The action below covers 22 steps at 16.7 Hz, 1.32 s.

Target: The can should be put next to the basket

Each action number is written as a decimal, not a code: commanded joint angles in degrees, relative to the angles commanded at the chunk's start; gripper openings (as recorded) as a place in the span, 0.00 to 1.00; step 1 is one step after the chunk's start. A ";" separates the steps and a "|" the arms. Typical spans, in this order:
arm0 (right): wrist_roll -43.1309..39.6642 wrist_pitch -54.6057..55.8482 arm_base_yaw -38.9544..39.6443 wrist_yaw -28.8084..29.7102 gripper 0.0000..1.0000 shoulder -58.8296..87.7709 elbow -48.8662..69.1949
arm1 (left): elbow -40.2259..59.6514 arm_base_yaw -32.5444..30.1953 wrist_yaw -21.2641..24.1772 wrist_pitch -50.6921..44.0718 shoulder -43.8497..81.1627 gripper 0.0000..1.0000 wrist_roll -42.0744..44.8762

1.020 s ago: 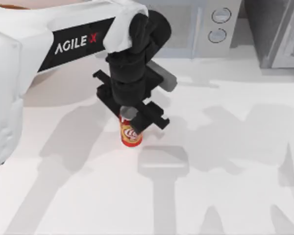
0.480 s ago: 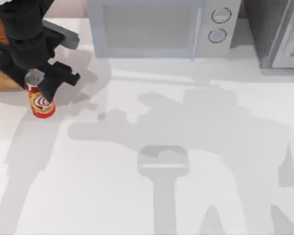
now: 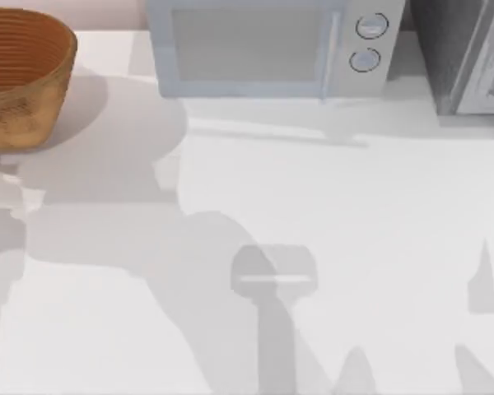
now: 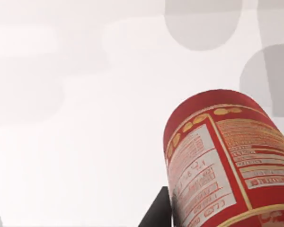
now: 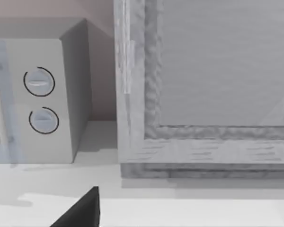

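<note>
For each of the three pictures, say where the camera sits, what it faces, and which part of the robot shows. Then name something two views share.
Top view: above the table, facing down on basket and microwave; only arm shadows.
Left wrist view: on left arm, facing the can; one dark finger.
Right wrist view: on right arm, facing the microwave; dark finger tip.
Shared: microwave's dials.

Can (image 4: 227, 161) seemingly gripped over table (image 4: 85, 118).
</note>
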 joint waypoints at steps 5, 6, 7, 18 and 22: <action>0.00 0.00 0.00 0.00 1.00 0.00 0.00 | -1.46 7.01 3.68 6.44 5.24 0.00 3.04; 0.00 0.00 0.00 0.00 1.00 0.00 0.00 | -1.77 7.26 4.25 7.31 5.99 0.00 3.31; 0.00 0.00 0.00 0.00 1.00 0.00 0.00 | -1.96 7.33 4.60 7.81 6.43 0.00 3.46; 0.00 0.00 0.00 0.00 1.00 0.00 0.00 | -3.28 7.36 4.68 9.55 6.89 0.00 3.51; 0.00 0.00 0.00 0.00 1.00 0.00 0.00 | -3.28 7.36 4.68 9.55 6.89 0.23 3.51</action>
